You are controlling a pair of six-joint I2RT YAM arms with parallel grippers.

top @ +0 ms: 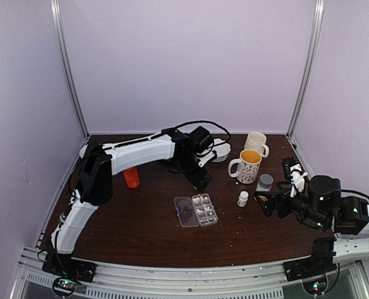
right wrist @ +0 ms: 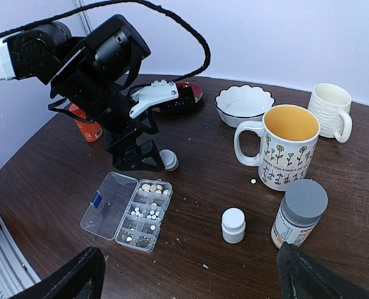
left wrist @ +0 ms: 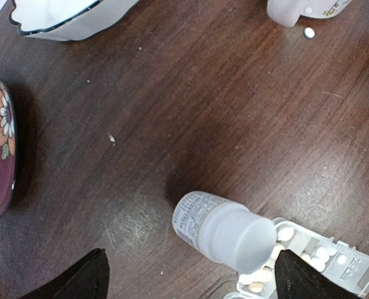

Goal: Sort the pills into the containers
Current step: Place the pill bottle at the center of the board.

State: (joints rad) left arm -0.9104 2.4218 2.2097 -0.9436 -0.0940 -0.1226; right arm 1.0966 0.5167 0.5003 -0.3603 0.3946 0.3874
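Small bottle (left wrist: 225, 227) noted on its side between fingers of left gripper (left wrist: 191, 261). Long axis slanted, mouth just beside end cells of pill box (left wrist: 362, 274). Left jaws spread wide, nothing clamped; light contact at bottle mouth cannot be ruled out (view cropped). Right gripper (right wrist: 189, 249) open, empty, well apart from box; left arm nearer. Pills (right wrist: 150, 187) seen in several cells across both rows, lid laid flat alongside. One stray pill (right wrist: 253, 181) recorded beside flowered mug (right wrist: 287, 149).
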